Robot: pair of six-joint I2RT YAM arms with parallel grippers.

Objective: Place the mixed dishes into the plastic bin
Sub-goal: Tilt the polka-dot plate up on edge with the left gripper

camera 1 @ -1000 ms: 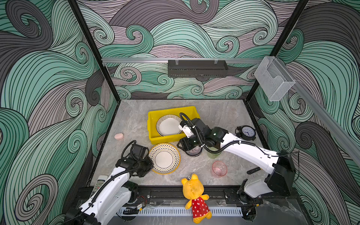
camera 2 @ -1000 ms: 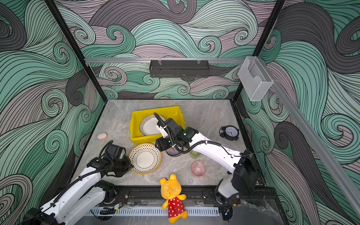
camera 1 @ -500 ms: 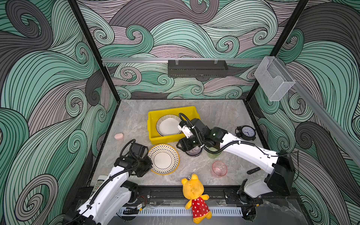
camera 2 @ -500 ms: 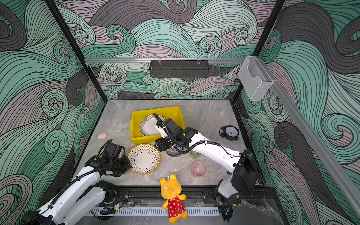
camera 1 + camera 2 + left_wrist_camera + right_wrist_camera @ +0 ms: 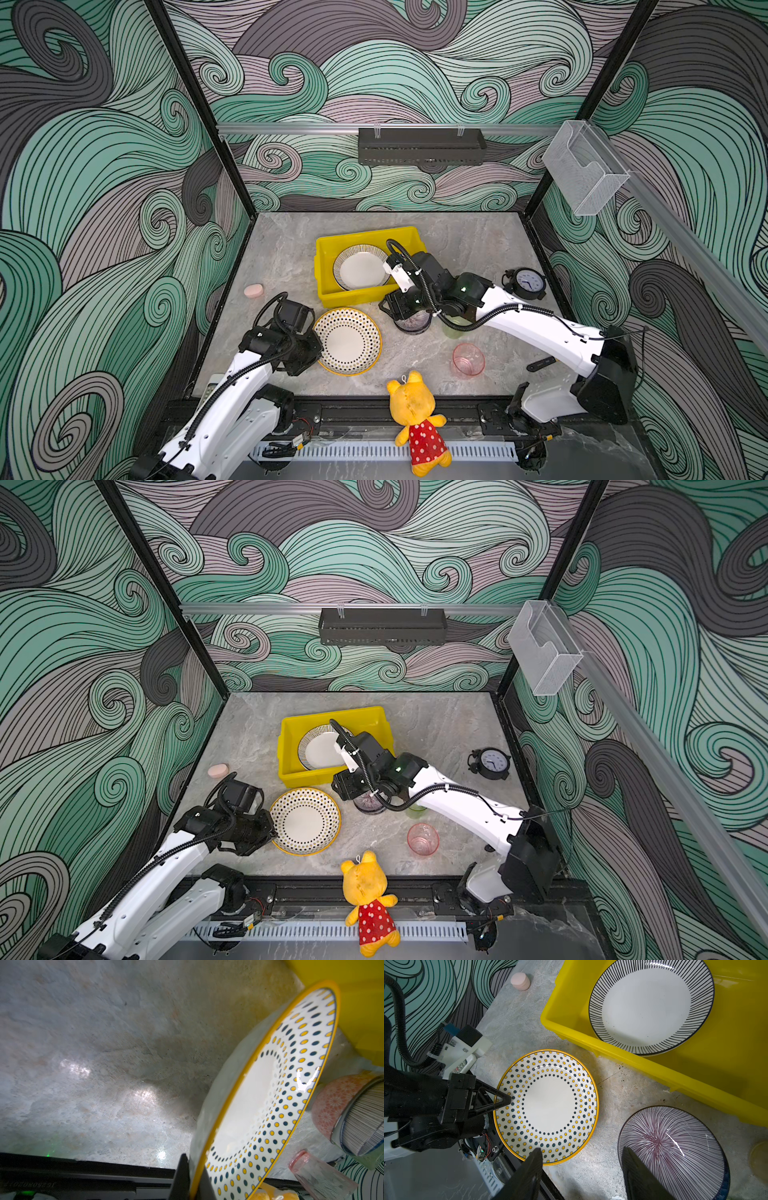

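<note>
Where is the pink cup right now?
In a top view the pink cup sits on the front right part of the table, just behind and right of the yellow plush bear, with the dotted-rim plate off to its left.

1. The left arm (image 5: 239, 386) rises from its base at the near left; its white forearm slants inward to a black wrist that is bent toward the middle.
2. The left gripper (image 5: 506, 1101) points mostly downward, with its fingers (image 5: 181, 1176) pressed together and pinching the rim of the dotted plate (image 5: 548, 1105).
3. The right arm (image 5: 536, 328) stretches from its base at the near right across the middle; its long white link runs low and slanted, and the black wrist is folded downward.
4. The right gripper (image 5: 581, 1149) points down at the table, jaws well apart and nothing clamped between them; both dark fingers show in the right wrist view.
</note>
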